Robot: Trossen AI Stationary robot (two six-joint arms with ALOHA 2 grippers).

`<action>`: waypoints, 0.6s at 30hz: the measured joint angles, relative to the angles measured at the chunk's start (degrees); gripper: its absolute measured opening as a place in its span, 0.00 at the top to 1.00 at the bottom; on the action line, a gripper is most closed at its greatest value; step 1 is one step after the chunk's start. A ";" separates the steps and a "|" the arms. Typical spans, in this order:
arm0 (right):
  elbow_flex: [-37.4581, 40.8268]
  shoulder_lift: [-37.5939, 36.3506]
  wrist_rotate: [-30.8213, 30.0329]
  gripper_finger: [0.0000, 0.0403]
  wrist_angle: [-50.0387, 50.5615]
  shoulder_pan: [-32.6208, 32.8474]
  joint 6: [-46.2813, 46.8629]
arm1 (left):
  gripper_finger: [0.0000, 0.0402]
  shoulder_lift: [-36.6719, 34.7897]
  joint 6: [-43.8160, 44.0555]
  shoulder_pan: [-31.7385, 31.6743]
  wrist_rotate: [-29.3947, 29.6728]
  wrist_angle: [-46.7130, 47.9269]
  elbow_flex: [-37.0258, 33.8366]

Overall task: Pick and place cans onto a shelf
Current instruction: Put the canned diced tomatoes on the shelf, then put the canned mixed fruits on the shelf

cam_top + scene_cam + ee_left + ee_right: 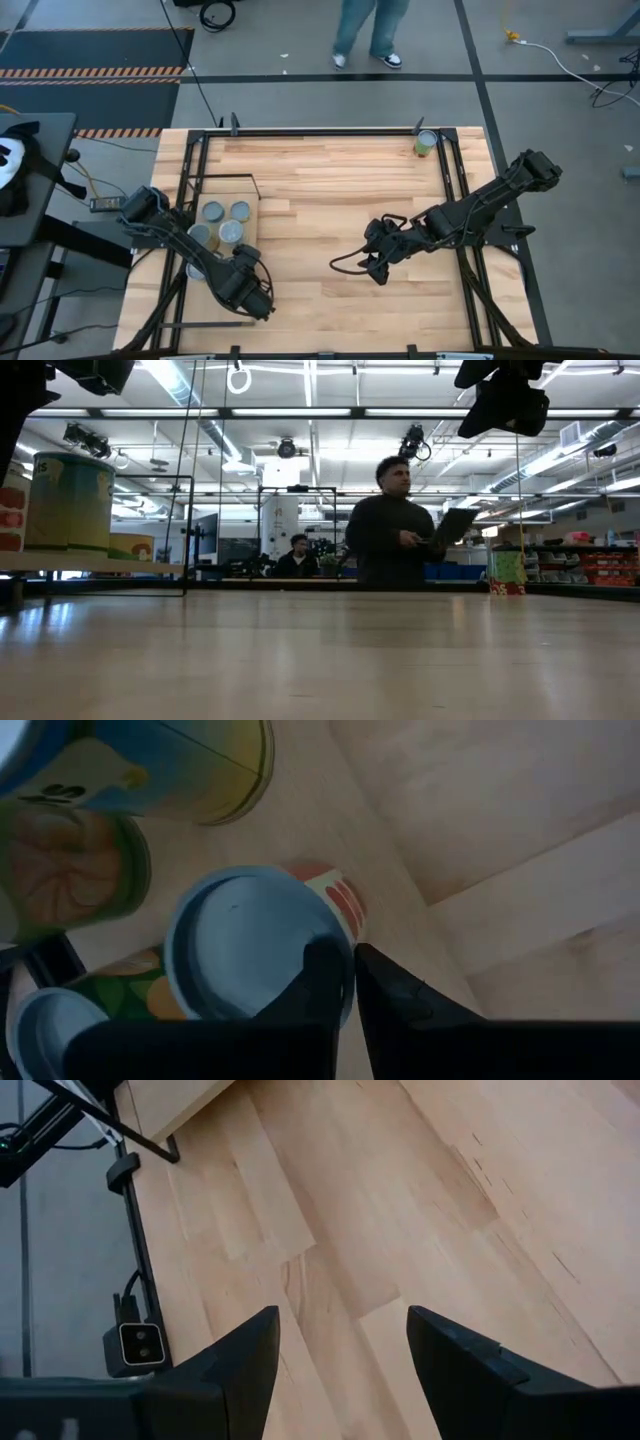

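While our left gripper [345, 982] hangs over the shelf [250, 182], its fingers [322, 982] sit almost together with only a thin gap, one fingertip lying across the rim of a blue-topped can [250, 955] — we cannot tell whether they actually pinch that rim. Other cans [228, 221] stand close around it on the board, just beyond the fingers. Our right gripper [340, 1342] hovers over bare tabletop [420, 1190] with fingers spread wide and nothing between them — one green can [427, 143] stands well apart, at the table's far edge.
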State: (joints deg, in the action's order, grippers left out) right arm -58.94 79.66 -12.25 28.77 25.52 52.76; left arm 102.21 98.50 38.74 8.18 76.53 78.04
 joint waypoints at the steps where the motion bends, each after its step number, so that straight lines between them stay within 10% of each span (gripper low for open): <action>1: 0.00 0.00 0.00 0.44 0.00 0.00 -0.05 | 0.90 0.00 -0.01 0.00 0.06 0.02 0.00; 18: 0.00 0.00 -0.09 0.44 -0.28 0.00 -4.82 | 0.56 -9.87 -0.43 -0.07 2.79 0.33 -0.04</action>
State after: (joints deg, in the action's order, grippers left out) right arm -58.94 79.66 -12.34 28.50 25.52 47.94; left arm 92.35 98.07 38.68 10.96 76.87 78.00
